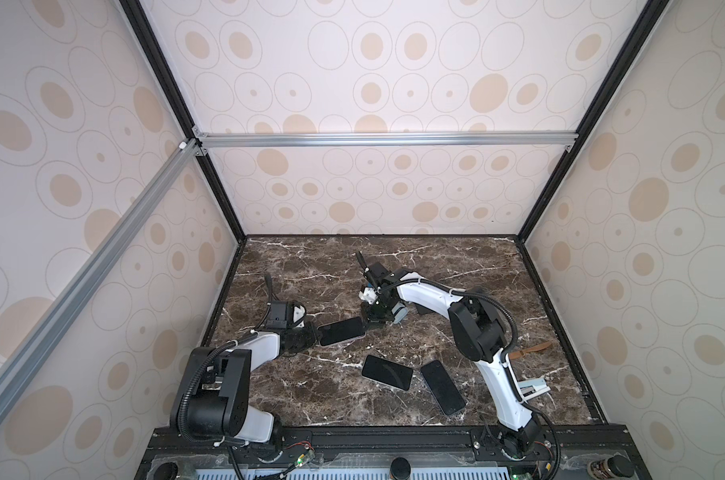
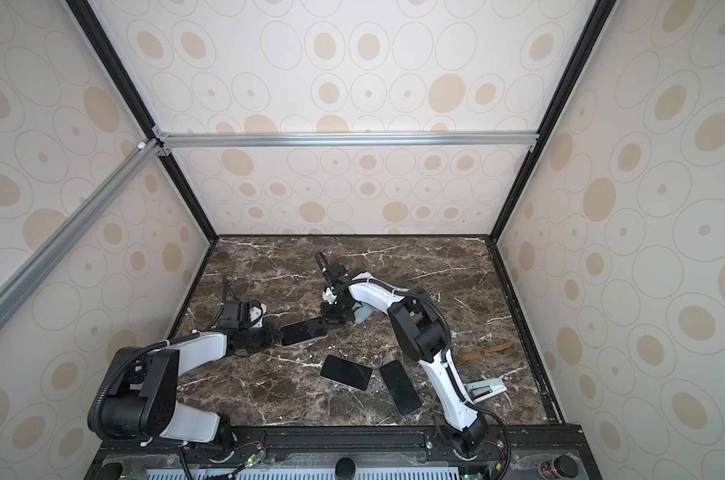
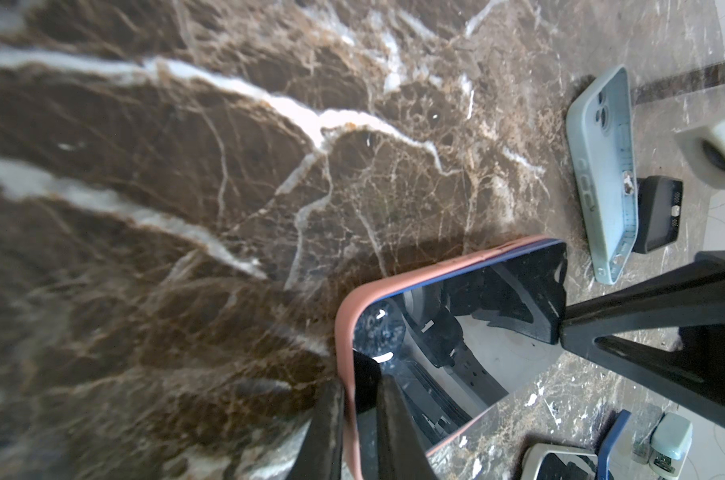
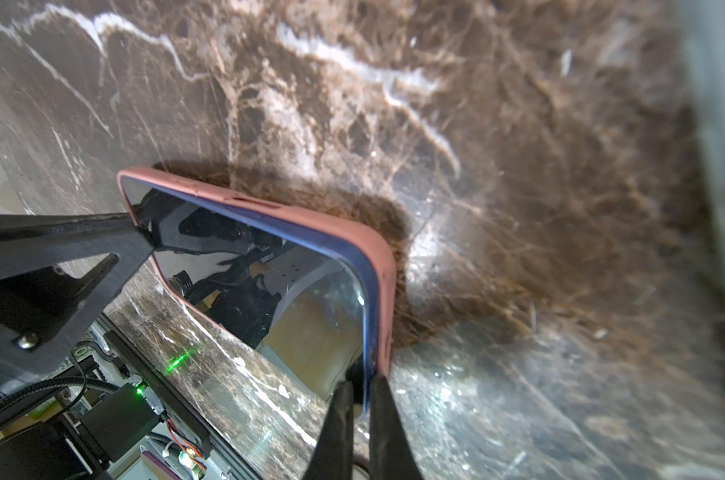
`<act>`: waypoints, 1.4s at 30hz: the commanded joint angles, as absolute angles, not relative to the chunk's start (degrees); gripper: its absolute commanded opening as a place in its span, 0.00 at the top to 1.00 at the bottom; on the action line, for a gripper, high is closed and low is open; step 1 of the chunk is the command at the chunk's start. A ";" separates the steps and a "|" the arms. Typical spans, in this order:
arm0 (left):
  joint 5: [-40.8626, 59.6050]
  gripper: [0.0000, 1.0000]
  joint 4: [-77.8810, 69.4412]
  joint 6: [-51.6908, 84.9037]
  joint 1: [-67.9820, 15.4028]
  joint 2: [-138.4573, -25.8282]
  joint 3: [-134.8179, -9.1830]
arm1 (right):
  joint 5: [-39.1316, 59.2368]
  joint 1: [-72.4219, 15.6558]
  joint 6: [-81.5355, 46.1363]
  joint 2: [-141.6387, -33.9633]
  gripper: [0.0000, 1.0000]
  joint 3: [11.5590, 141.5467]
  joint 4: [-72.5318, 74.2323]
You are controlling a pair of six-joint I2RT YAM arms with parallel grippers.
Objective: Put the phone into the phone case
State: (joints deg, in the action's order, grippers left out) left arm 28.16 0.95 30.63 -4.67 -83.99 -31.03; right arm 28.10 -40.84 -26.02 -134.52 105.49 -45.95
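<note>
Both jaws on pink-cased phone (image 3: 477,332)

I count three phones (image 1: 340,331), one pink phone case (image 4: 211,189) and one pale blue phone case (image 3: 601,166), so two cases. I also count one stapler (image 1: 533,386) and one brown strap (image 1: 531,349).

- The worktop (image 1: 456,266) is dark brown marble, veined white.
- The phone case (image 3: 346,316) is dusty pink.
- The phone (image 3: 477,345) has a blue rim and glossy black glass.
- The spare case (image 3: 601,166) is pale blue-green.
- The walls (image 1: 394,83) are cream, with tan ovals inside thin grey rings.
- The strap (image 1: 535,348) is tan brown.
</note>
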 commanded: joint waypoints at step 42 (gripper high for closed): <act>25.84 0.87 3.00 30.16 -11.23 -85.30 -29.44 | 14.23 -48.01 -28.10 -143.02 0.90 84.21 -29.92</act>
State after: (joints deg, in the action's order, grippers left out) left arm 22.22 1.43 30.63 -7.84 -82.48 -31.11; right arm 19.84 -42.81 -28.97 -125.54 89.27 -25.78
